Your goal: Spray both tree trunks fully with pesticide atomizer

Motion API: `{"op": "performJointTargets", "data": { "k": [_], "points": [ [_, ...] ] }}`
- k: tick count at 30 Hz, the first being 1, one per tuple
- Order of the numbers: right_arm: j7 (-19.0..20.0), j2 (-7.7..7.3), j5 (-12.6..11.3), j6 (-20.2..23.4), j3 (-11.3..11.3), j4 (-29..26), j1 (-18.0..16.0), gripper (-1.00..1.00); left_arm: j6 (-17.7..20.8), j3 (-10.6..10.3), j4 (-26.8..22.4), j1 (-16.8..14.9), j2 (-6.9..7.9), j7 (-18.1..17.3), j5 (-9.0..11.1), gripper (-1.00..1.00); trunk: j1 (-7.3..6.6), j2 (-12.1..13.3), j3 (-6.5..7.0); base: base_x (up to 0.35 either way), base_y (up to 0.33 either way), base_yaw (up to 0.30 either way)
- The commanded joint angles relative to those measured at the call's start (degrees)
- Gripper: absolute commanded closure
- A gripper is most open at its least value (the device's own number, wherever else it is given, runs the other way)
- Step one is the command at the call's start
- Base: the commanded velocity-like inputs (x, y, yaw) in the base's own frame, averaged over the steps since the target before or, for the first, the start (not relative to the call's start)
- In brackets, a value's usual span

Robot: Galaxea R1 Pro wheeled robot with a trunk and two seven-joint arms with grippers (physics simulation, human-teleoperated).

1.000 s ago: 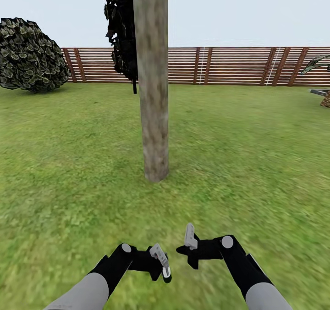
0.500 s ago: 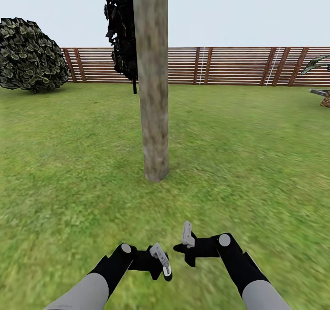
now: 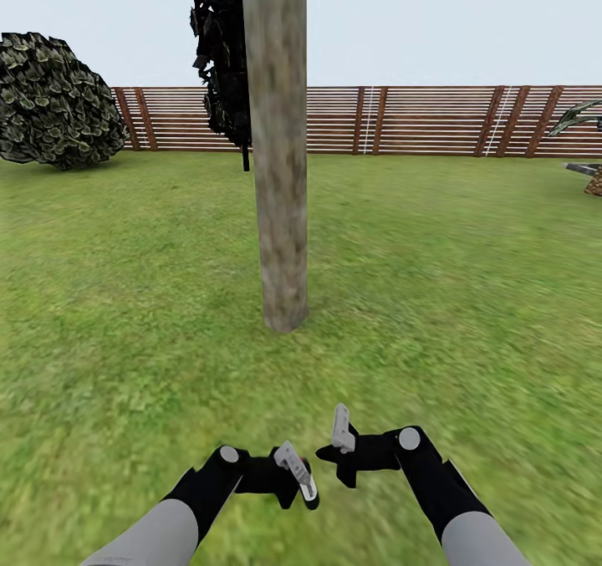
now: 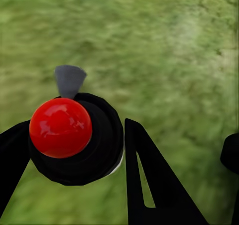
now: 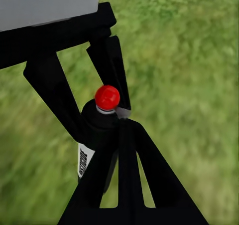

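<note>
A thick pale grey-beige tree trunk (image 3: 280, 173) rises from the grass straight ahead, a short way beyond both grippers. The pesticide atomizer (image 4: 74, 140), a dark bottle with a round red top, sits between the black fingers (image 4: 147, 180) of my left gripper (image 3: 299, 476), which is shut on it. The right wrist view shows the same atomizer (image 5: 102, 120) upright in that grip. My right gripper (image 3: 341, 422) hangs shut and empty just right of the left one, its joined fingertips (image 5: 124, 130) close to the bottle.
Grass lawn (image 3: 451, 298) spreads all around the trunk. A red-brown slat fence (image 3: 418, 119) runs across the back. Dark foliage (image 3: 219, 56) hangs behind the trunk, a rounded mottled mass of leaves (image 3: 54, 102) stands far left, and a palm-like plant (image 3: 581, 119) sits far right.
My right gripper has shifted slightly left, toward the left one. The left gripper with the atomizer has edged a little to the right. The camera has not moved.
</note>
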Motion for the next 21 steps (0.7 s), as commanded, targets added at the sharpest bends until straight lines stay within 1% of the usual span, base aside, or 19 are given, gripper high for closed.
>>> {"op": "performJointTargets", "data": {
  "k": [1,5,11,12,13,17,21],
  "points": [
    [0.0,0.03,0.0,0.0,0.0,0.0,0.0,1.0,-0.1,0.0,0.1,0.0,0.0,0.0,0.1,1.0,0.0,0.0,0.0,0.0,0.0,0.0],
    [0.0,0.89,0.0,0.0,0.0,0.2,0.0,1.0,-0.4,0.1,0.4,0.0,0.0,-0.1,0.2,1.0,0.0,0.0,0.0,0.0,0.0,0.0],
    [0.0,1.0,0.0,0.0,0.0,0.2,0.0,1.0,-0.5,0.1,0.9,0.0,0.0,-0.4,0.3,1.0,0.0,0.0,0.0,0.0,0.0,0.0],
    [0.0,1.01,0.0,0.0,0.0,0.2,0.0,1.0,-2.1,0.1,1.0,0.0,0.0,-0.5,0.6,1.0,0.0,0.0,0.0,0.0,0.0,0.0],
    [0.0,1.01,0.0,0.0,0.0,0.2,0.0,1.0,-2.8,0.1,1.0,0.0,0.0,-0.5,1.0,1.0,0.0,0.0,0.0,0.0,0.0,0.0],
    [0.0,1.01,0.1,0.0,0.0,0.2,0.0,1.0,-4.0,0.1,1.3,0.0,0.0,-0.6,3.5,1.0,0.0,0.0,0.0,0.0,0.0,0.0],
    [0.0,1.01,0.0,0.0,0.0,0.2,0.0,1.0,-4.2,0.0,1.3,0.0,0.0,-0.7,3.8,1.0,0.0,0.0,0.0,0.0,0.0,0.0]
  ]
}}
